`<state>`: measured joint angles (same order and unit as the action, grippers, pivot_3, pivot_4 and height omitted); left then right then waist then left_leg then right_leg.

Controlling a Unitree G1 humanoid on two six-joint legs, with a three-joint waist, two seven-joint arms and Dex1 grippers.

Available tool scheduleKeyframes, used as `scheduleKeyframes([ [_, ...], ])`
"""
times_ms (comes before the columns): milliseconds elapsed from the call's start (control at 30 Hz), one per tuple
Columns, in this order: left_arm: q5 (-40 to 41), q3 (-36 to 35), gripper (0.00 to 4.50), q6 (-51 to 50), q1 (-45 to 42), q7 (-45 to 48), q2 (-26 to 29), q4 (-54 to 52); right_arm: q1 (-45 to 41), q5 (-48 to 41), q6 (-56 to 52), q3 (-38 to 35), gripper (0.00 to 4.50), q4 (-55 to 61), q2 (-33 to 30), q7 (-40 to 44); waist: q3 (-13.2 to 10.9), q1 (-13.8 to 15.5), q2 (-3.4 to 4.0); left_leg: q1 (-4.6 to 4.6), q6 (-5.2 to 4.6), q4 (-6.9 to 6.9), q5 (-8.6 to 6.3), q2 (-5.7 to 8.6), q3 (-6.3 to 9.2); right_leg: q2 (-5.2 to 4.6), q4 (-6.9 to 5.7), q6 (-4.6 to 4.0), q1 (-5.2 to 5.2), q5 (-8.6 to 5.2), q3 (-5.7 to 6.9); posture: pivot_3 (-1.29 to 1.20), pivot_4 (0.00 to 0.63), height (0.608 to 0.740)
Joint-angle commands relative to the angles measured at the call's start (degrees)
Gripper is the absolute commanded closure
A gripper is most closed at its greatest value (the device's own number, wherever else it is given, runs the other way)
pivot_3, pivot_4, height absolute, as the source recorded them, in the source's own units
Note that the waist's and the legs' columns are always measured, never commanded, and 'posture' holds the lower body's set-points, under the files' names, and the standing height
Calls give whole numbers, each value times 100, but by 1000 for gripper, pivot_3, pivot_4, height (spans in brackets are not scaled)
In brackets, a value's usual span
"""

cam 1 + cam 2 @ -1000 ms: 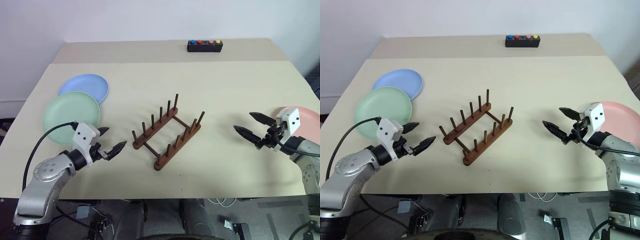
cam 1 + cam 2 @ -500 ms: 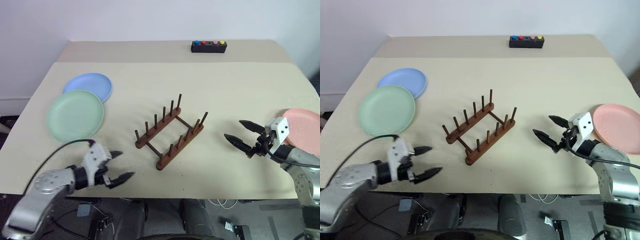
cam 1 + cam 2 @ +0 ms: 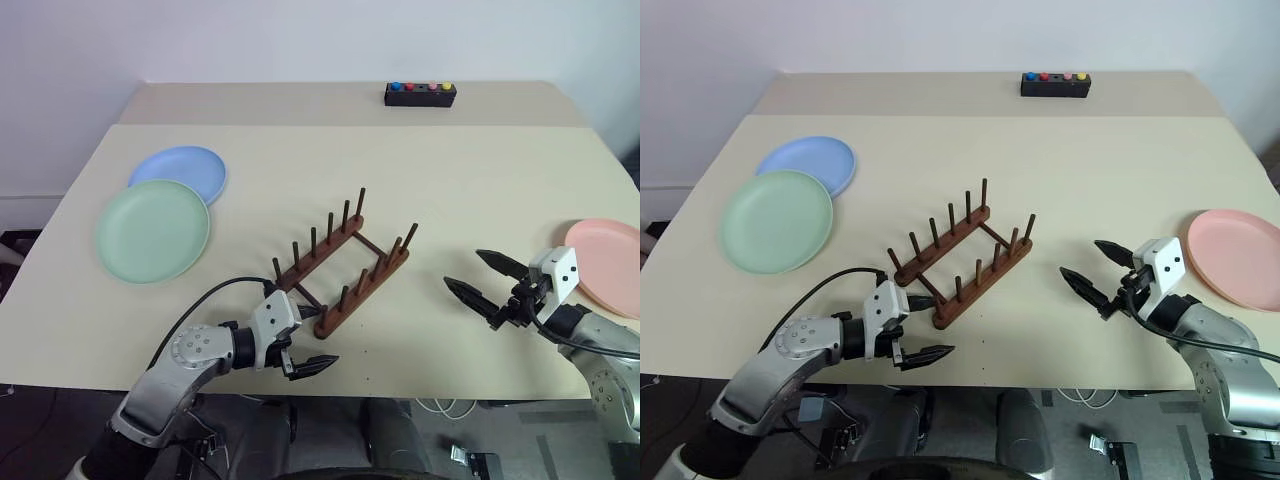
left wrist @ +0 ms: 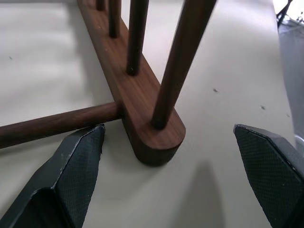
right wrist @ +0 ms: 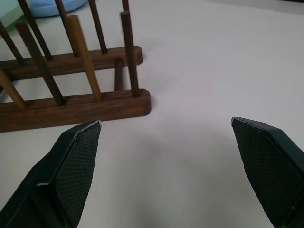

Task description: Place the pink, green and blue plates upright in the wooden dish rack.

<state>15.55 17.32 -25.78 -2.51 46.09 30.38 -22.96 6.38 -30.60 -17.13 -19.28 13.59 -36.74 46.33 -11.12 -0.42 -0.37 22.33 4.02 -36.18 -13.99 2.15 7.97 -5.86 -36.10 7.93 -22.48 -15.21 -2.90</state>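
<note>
Wooden dish rack [image 3: 342,265] at centre frame now has your left gripper [image 3: 303,352] at its near end, swung in from the plates; jaws apart, probably to steady it. Right gripper [image 3: 479,285] hangs open-jawed; green plate [image 3: 152,231], blue plate [image 3: 185,172] and pink plate [image 3: 610,265] lie flat.

The green plate [image 3: 152,230] is covering the near edge of the blue plate [image 3: 180,172]. The picture's edge is cutting off my pink plate [image 3: 606,265], and my left wrist view is cropping the rack [image 4: 142,99].
</note>
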Motion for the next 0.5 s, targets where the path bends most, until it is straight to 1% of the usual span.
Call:
scheduleKeyframes([
  [33, -161, 69, 1333, -21, -146, -144, -99, 182, 64, -108, 12, -148, 0, 259, 44, -66, 0, -7, -1, 0, 0, -1, 0, 0, 0, 0, 0, 1, 0, 1, 0, 0, 150, 740],
  [167, -217, 21, 3369, 11, -228, -206, -152, 223, 114, -112, 46, -149, 0, 265, 49, -74, 2, -8, 2, -1, 0, 4, 0, 0, 0, 0, 0, 2, -2, 0, 0, 0, 150, 740],
  [200, -221, 9, 3593, -23, -252, -244, -164, 193, 98, -114, 60, -147, 0, 240, 47, -69, 3, -7, 4, -1, 0, 4, 0, 0, 2, 0, 0, 2, -1, 0, 0, 0, 150, 740],
  [233, -227, -7, 3702, -55, -273, -291, -177, 157, 74, -111, 73, -141, 0, 207, 45, -62, 4, -17, 6, 0, 0, 4, 0, 0, 0, 0, 0, 2, -2, 0, 0, 0, 150, 740],
  [400, -372, -91, 3703, -58, -374, -464, -182, 71, -52, -68, 149, -93, 0, 38, 60, -25, 4, -23, 5, -3, 0, 3, 0, 0, -1, 0, -1, 2, -1, 0, 0, 0, 150, 740],
  [500, -336, -218, 3703, 35, -518, -424, -170, 240, -89, -47, 176, -76, 0, -33, 72, -9, 3, -23, 4, -2, 0, 4, 0, 0, -1, 0, -1, 2, -2, 0, 0, 0, 150, 740],
])
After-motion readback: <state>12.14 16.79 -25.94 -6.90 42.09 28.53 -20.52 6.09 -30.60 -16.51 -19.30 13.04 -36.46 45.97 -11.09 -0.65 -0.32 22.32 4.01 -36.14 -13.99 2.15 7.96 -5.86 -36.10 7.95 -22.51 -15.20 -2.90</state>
